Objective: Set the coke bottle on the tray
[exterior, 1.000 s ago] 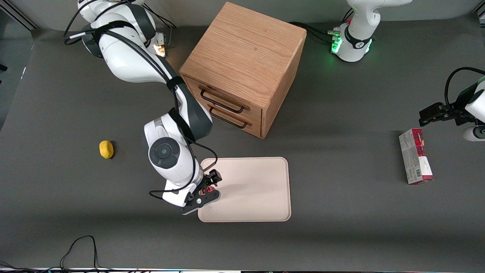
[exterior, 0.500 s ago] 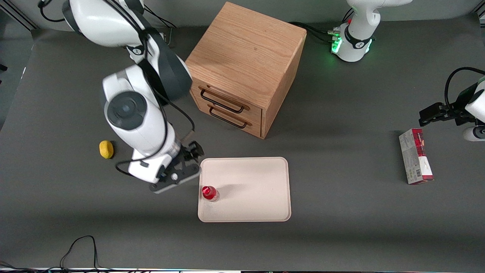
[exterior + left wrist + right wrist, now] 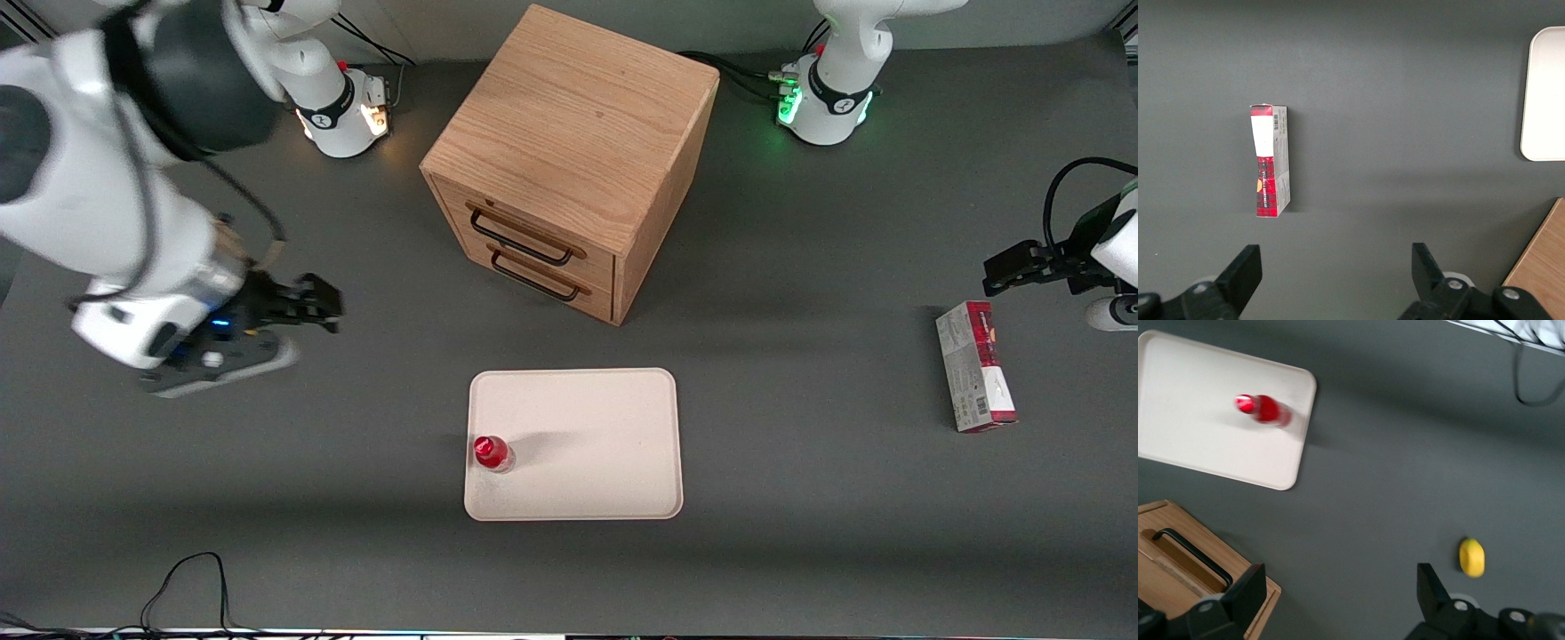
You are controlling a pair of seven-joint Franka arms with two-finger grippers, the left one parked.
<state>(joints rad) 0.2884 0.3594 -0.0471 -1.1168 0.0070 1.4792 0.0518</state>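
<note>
The coke bottle (image 3: 491, 452) (image 3: 1263, 409), small and red with a red cap, stands upright on the cream tray (image 3: 596, 444) (image 3: 1198, 433), close to the tray's edge on the working arm's side. My gripper (image 3: 322, 307) (image 3: 1340, 581) hangs open and empty above the bare table. It is well apart from the tray, toward the working arm's end and farther from the front camera than the bottle. Nothing lies between its fingers.
A wooden drawer cabinet (image 3: 569, 160) (image 3: 1178, 567) stands farther from the front camera than the tray. A yellow lemon (image 3: 1471, 557) lies on the table under my arm. A red-and-grey carton (image 3: 975, 366) (image 3: 1269, 163) lies toward the parked arm's end.
My gripper let go of the coke bottle, which stays standing on the tray. It then rose and swung away toward the working arm's end of the table.
</note>
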